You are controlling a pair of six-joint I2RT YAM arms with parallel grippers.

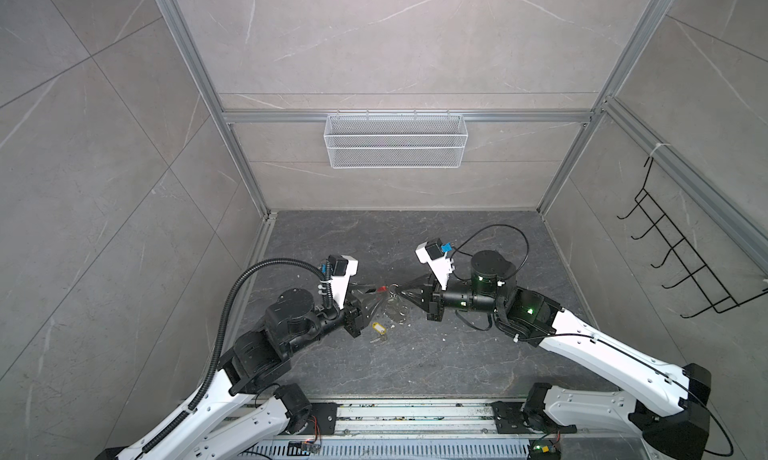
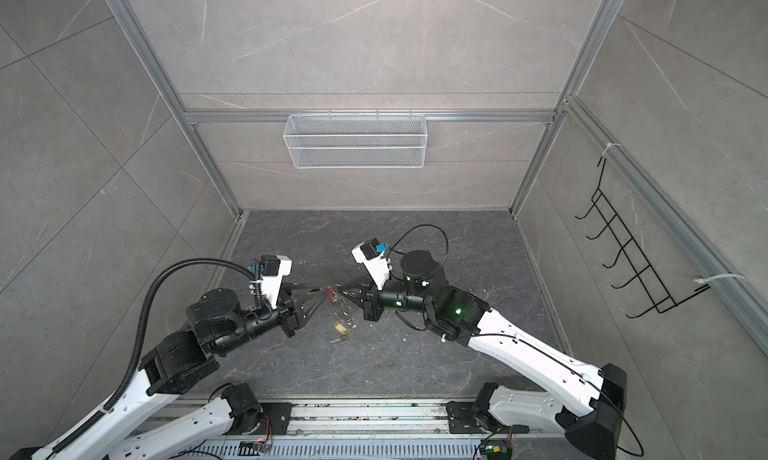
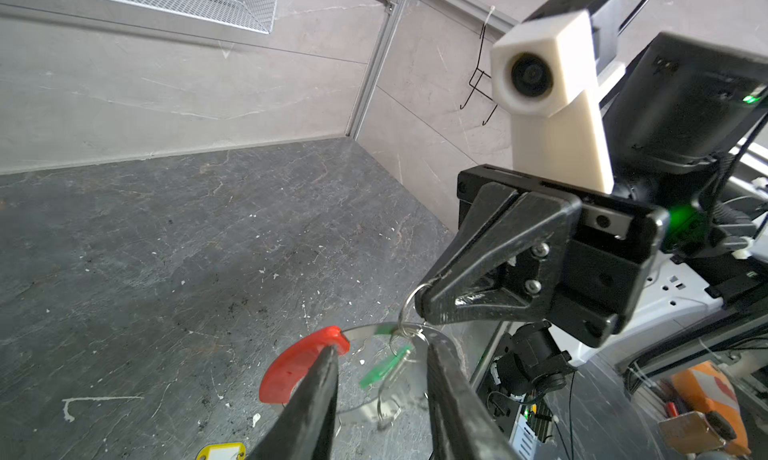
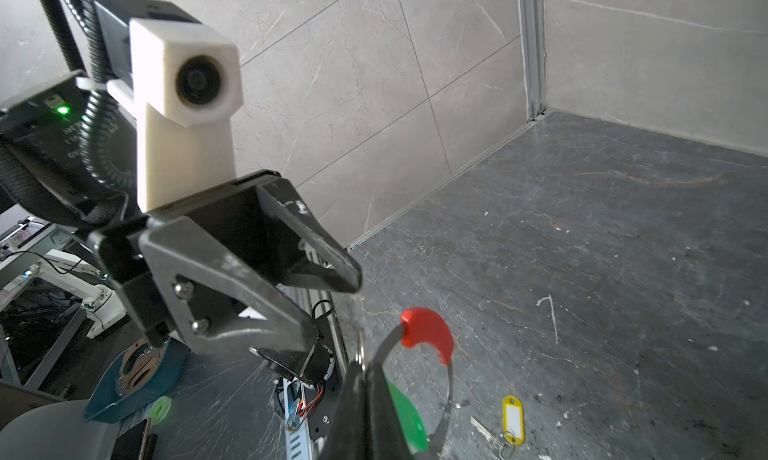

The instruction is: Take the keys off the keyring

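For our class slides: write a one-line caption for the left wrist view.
Right gripper pinches the green key by its split ring; open left gripper hovers by the keyring.

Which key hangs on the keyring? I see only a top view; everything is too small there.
Observer: The green-tag key; in the left wrist view it hangs on the keyring.
Operator: What does the right gripper hold?
Observer: The right gripper is shut on that key's small split ring.
Operator: And the left one?
Observer: The left gripper is open, holding nothing; the right wrist view shows it clear of the red sleeve.
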